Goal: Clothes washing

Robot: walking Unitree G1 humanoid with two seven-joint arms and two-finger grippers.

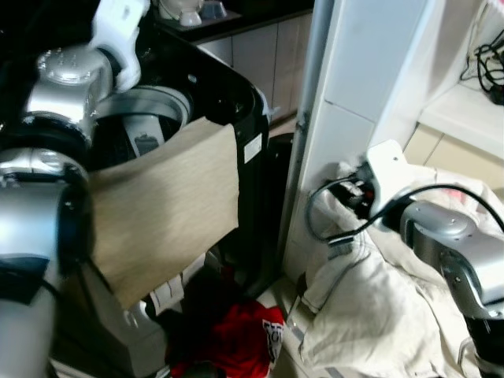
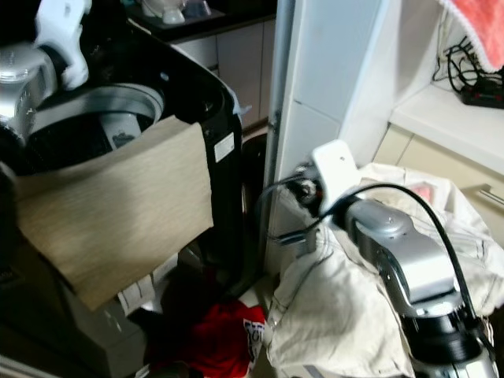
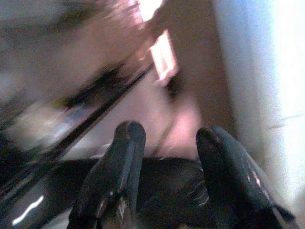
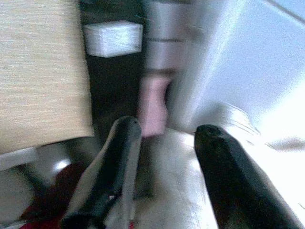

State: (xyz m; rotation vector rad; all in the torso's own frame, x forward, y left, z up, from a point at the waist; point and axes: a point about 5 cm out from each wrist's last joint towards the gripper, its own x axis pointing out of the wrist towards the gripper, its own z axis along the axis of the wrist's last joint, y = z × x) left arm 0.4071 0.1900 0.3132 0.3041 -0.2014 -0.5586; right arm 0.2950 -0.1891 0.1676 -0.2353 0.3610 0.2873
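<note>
**Laundry corner: both arms up, cloth draped over the washer**

White wall panels point(image 1: 370, 71) and pale cabinet fronts point(image 1: 260, 55) close in a tight laundry corner, with a ledge at the far right carrying a tangle of black cables point(image 1: 490, 67).

Biggest of the things is the black top-loading washing machine point(image 1: 244, 102) on the robot's left, its lid open and the grey drum point(image 1: 150, 110) showing inside. A large beige cloth point(image 1: 169, 209) hangs over the machine's front rim and down its face, partly covering the opening.

To the right of the machine a heap of white laundry point(image 1: 370, 307) fills the lower right of the scene, lying against the white panel. A red garment point(image 1: 236, 342) lies low on the floor between the machine's base and the white heap.

The left arm is raised over the machine. In its wrist view the left gripper point(image 3: 164, 157) has its two black fingers parted with nothing between them, above a dark glossy surface; that picture is blurred.

The right arm reaches forward over the white laundry. The right gripper point(image 4: 164, 157) is likewise spread and empty, its fingers just above the white fabric, with the beige cloth off to one side.
</note>
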